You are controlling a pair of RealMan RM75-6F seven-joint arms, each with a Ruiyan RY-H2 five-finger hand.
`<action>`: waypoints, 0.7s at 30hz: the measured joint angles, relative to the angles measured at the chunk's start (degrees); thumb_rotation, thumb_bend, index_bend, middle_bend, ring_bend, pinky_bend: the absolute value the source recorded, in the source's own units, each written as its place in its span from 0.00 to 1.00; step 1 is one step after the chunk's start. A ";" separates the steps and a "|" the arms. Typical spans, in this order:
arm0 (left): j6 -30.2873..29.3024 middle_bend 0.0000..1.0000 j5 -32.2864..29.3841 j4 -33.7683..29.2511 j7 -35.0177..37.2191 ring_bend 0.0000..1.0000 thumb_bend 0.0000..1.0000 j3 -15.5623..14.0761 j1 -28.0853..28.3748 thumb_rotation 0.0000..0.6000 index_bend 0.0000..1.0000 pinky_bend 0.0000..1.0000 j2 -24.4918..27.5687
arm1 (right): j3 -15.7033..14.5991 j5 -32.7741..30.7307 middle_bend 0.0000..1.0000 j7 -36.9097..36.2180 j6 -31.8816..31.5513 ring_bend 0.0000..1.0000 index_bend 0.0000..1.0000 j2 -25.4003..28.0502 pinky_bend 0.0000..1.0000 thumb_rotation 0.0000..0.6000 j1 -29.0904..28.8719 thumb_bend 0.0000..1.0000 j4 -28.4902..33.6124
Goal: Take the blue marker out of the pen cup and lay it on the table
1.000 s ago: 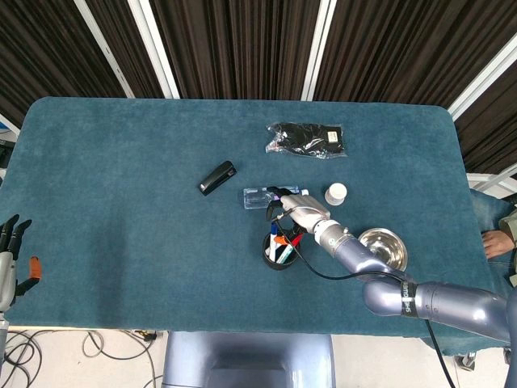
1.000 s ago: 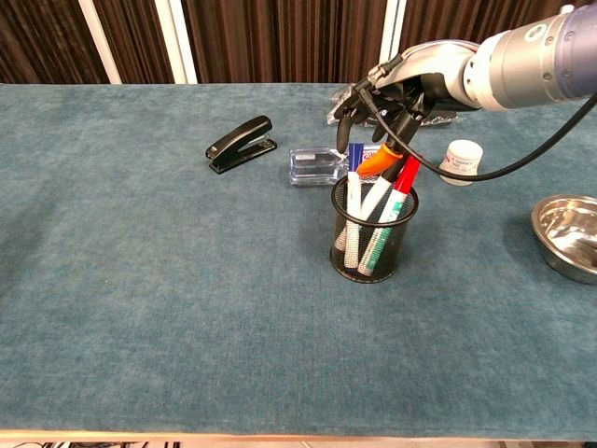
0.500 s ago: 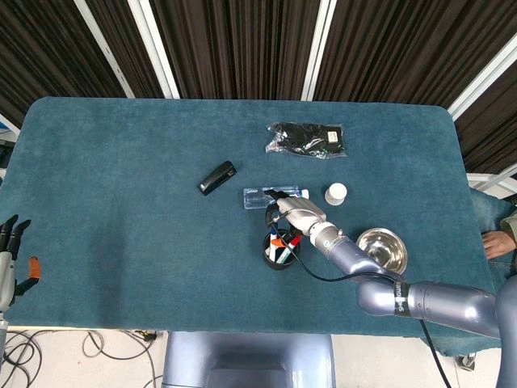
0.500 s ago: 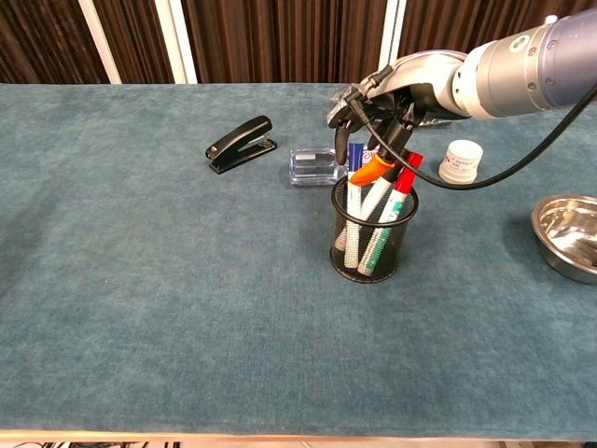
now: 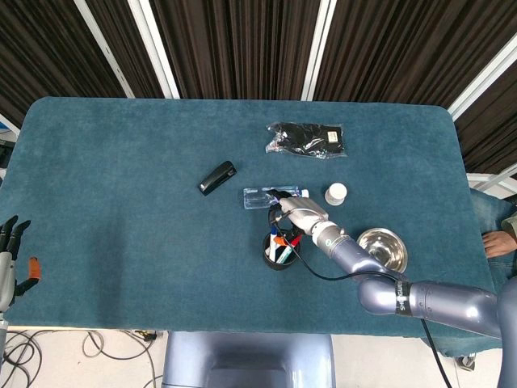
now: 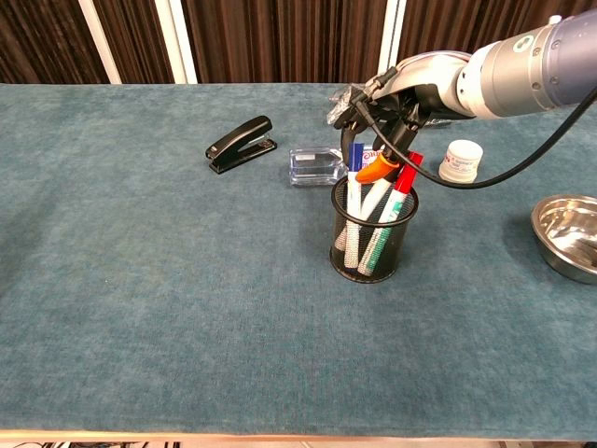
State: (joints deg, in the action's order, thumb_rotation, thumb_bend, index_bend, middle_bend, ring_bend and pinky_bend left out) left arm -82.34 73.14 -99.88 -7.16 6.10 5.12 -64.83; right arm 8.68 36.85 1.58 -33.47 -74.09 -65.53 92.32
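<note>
Blue marker mostly visible: its cap end showing above the rim of the pen cup, its white body through the mesh, in front of the right hand. Cannot tell whether the fingertips touch it. In the head view, too small and too covered by the right hand to make out. Steel bowl cut off by the right edge of the chest view. Left hand cropped at the left edge of the head view, missing from the chest view. Label on the white jar too small to read.
</note>
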 measured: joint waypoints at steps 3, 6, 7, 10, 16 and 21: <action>0.00 0.00 0.01 -0.01 0.00 0.00 0.56 -0.01 0.01 1.00 0.10 0.00 0.02 | -0.07 -0.01 0.00 0.21 0.13 0.00 0.52 0.06 0.16 1.00 -0.10 0.40 -0.08; -0.03 0.00 -0.01 -0.03 0.04 0.00 0.56 0.00 0.00 1.00 0.10 0.00 0.03 | -0.12 -0.11 0.00 0.17 0.31 0.00 0.52 0.07 0.16 1.00 -0.12 0.40 -0.09; -0.03 0.00 -0.01 -0.03 0.05 0.00 0.56 0.00 0.00 1.00 0.10 0.00 0.03 | -0.14 -0.11 0.00 0.17 0.35 0.00 0.52 0.06 0.16 1.00 -0.13 0.40 -0.11; 0.00 0.00 -0.03 -0.03 0.05 0.00 0.56 -0.01 0.01 1.00 0.10 0.00 0.04 | -0.14 -0.14 0.00 0.10 0.39 0.00 0.52 0.03 0.16 1.00 -0.12 0.40 -0.18; 0.03 0.00 -0.10 -0.06 0.02 0.00 0.56 0.00 0.03 1.00 0.10 0.00 0.05 | 0.03 -0.11 0.00 -0.10 0.56 0.00 0.52 0.15 0.16 1.00 -0.14 0.40 -0.07; 0.01 0.00 -0.08 -0.04 0.07 0.00 0.56 -0.02 0.02 1.00 0.10 0.00 0.07 | 0.05 -0.21 0.00 -0.18 0.73 0.00 0.55 0.27 0.16 1.00 -0.22 0.40 0.09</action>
State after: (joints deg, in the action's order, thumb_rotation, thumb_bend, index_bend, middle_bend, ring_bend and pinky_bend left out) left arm -82.33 73.06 -99.92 -7.09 6.08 5.14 -64.76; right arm 8.74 36.64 1.40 -32.73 -73.83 -65.75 92.41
